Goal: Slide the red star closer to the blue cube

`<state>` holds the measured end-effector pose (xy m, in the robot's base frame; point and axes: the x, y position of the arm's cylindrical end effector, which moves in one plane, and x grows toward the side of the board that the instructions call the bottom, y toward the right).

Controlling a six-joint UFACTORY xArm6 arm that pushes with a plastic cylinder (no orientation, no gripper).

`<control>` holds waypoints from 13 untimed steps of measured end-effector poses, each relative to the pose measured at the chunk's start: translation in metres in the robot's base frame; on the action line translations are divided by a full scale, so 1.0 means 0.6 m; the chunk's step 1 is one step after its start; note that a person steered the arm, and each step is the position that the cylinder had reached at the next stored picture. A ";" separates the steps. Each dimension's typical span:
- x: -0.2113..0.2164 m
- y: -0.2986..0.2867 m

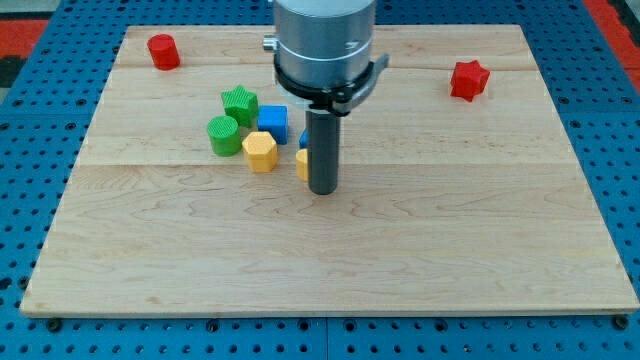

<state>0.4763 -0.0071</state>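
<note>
Red star [469, 80] sits near your tabletop's [400, 260] right top, well apart from the blue cube [273, 122]; my tip [322, 190] rests right of the cube. You'll see no fingers.

You won't find any words, numbers or signs to read here — not on the wooden board [330, 250], not on the coloured blocks, not on the grey arm [324, 40] above the rod. The blue floor [30, 160] around the board has only rows of small holes — no labels.
</note>
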 end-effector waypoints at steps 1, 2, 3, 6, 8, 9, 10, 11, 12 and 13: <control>0.000 0.007; -0.009 0.094; -0.080 0.211; -0.212 0.396; -0.266 0.393; -0.275 0.329; -0.253 0.230; -0.250 0.179; -0.268 0.185; -0.296 0.252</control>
<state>0.2985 0.1441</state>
